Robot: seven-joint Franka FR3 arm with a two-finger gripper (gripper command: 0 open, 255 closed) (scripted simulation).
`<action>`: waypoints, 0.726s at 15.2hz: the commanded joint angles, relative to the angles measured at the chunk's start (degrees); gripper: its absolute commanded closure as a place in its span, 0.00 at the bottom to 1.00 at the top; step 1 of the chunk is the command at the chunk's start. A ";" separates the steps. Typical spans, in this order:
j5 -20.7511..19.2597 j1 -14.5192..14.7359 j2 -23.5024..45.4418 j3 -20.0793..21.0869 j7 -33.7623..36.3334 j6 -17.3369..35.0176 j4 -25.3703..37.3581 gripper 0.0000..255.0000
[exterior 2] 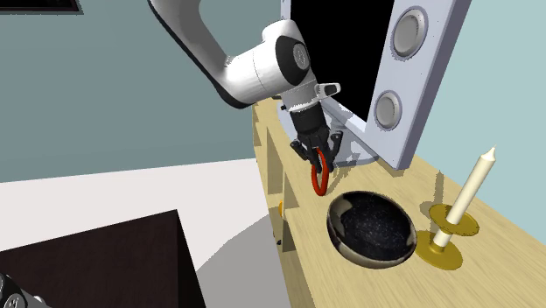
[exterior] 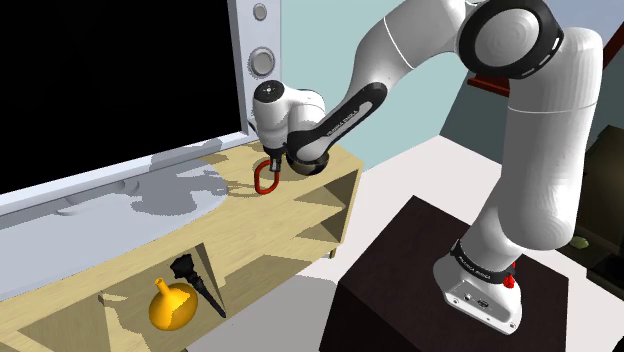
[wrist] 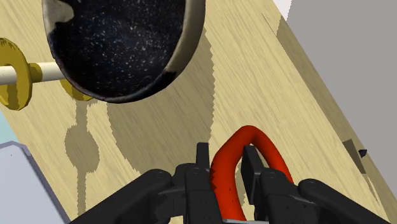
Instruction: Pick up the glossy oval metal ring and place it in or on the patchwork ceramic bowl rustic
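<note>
The red oval ring (exterior 2: 320, 179) is clasped between the two black fingers of the pincer (exterior 2: 319, 154), which are closed onto one end of it, so that the rest of the loop hangs below the fingertips. In the wrist view the ring (wrist: 248, 132) is seen gripped at one side by the pincer (wrist: 226, 156), with its curved end jutting out past the fingers. It is held low over the light wooden desk (exterior 2: 490, 262); whether its lower end touches the top cannot be told.

The bowl (exterior 2: 372, 229), dark and speckled inside with a pale, worn rim, is set on the desk near the ring but apart from it. In the wrist view the bowl (wrist: 121, 44) is found ahead of the fingertips, and nothing is seen inside it. Just beside the bowl, on the side away from the pincer, a cream candle (exterior 2: 472, 188) is stood upright in a gold holder (exterior 2: 446, 243).

In the shoulder view the white arm (exterior: 540, 140) is stretched from the dark stand (exterior: 420, 290) up and to the left, and the pincer (exterior: 271, 163) with the ring (exterior: 266, 180) is placed close in front of a grey-framed black screen (exterior: 110, 80). A grey speaker panel (exterior 2: 398, 79) is mounted at the screen's edge. In an open compartment under the desk top, a yellow gourd-shaped vessel (exterior: 172, 305) and a slim black object (exterior: 195, 280) are kept side by side.
</note>
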 commanded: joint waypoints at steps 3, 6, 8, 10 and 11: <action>0.00 0.00 0.01 0.00 0.01 0.00 -0.01 1.00; 0.00 0.00 -0.01 0.00 0.01 0.01 -0.03 1.00; 0.44 -0.11 -0.52 0.19 -0.47 -0.45 0.01 1.00; 1.31 -0.32 -1.56 0.55 -1.42 -1.37 0.09 1.00; 1.75 -0.42 -2.07 0.72 -1.89 -1.84 0.14 1.00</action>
